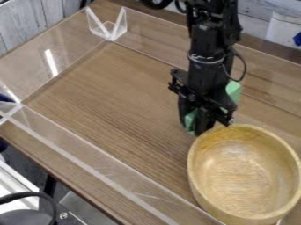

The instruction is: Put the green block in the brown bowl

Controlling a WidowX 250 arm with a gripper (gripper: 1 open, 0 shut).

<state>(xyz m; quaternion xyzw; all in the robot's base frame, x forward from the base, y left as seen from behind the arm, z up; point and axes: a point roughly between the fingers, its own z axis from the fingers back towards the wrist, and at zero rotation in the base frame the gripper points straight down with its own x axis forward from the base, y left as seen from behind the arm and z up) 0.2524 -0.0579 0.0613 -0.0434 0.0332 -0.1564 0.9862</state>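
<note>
The black gripper (pixel 202 121) points straight down at the wooden table, shut on the small green block (pixel 189 116), which shows as a green patch between the fingertips. It hangs just beyond the far left rim of the brown bowl (pixel 207 181), a large round light wooden bowl at the lower right with nothing inside. A second green patch higher on the gripper's right side looks like part of the hand itself. The fingers hide most of the block.
A low clear acrylic wall (pixel 70 145) runs along the table's front left edge. A small clear plastic stand (pixel 106 25) sits at the back left. Bare wooden tabletop (pixel 106 88) stretches left of the arm.
</note>
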